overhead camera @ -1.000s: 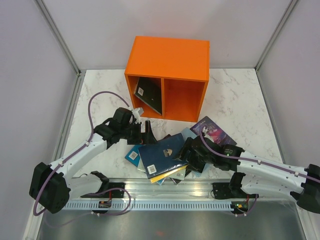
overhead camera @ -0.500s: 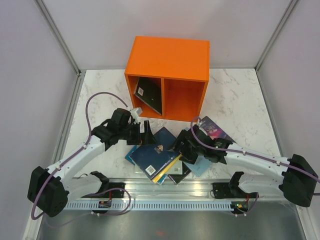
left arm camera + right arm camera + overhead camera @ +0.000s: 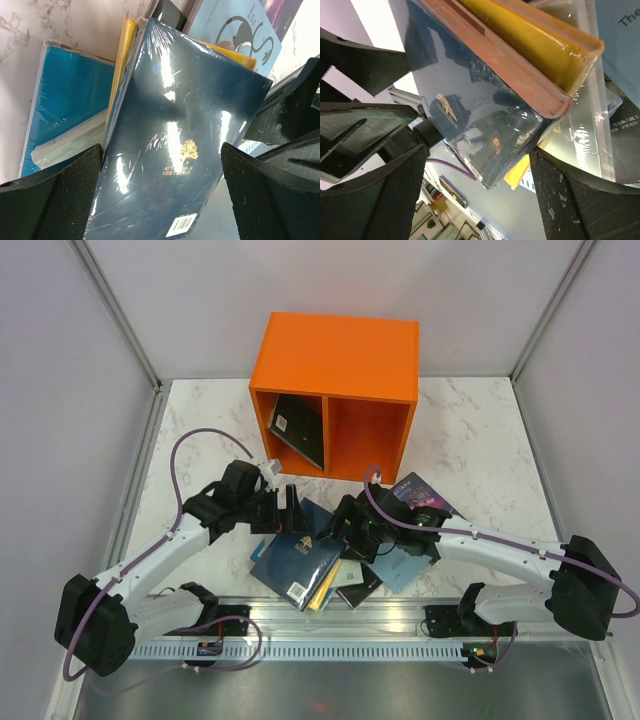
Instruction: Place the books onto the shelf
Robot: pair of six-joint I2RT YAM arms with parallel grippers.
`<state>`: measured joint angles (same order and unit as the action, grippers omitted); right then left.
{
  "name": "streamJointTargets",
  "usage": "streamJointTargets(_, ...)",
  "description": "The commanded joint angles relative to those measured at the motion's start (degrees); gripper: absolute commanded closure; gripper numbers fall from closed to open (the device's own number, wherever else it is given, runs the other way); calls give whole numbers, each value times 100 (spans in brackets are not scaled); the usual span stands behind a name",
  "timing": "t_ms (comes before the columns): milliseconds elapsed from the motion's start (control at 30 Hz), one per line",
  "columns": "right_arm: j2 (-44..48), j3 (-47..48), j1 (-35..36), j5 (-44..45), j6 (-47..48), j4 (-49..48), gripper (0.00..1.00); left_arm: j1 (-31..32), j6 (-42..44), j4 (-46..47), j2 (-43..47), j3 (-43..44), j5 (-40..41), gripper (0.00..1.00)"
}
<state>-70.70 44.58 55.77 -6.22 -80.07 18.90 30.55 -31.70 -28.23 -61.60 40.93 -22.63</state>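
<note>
The orange shelf stands at the back, with one dark book leaning in its left compartment. The other books lie piled in front of it. On top is a dark navy book, over a yellow book, a teal book and a light blue book. A purple-galaxy book lies to the right. My left gripper stands open astride the navy book. My right gripper is open around that book's opposite corner.
A metal rail runs along the table's near edge, close in front of the pile. Grey walls close in the marble table on three sides. The two grippers face each other only a few centimetres apart.
My right arm has swung left and forward into the pile, and the navy book has slid left and toward the rail. The left gripper has stayed put over the book.
</note>
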Motion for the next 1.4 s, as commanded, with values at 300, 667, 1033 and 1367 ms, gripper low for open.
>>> streamJointTargets(300,-409,34,171,233,-17,-1185,14,57,-424,537,-185,65,-584,0)
streamJointTargets(667,-24,-485,162,1711,-78,-2144,16,57,-1004,1056,-229,-164,-1173,0)
streamJointTargets(1033,320,-862,162,1826,-211,-2539,73,57,-1154,1188,-203,-296,-1375,0)
streamJointTargets(1367,591,-1048,180,946,290,-2848,100,39,-1242,1478,-765,99,-1402,0)
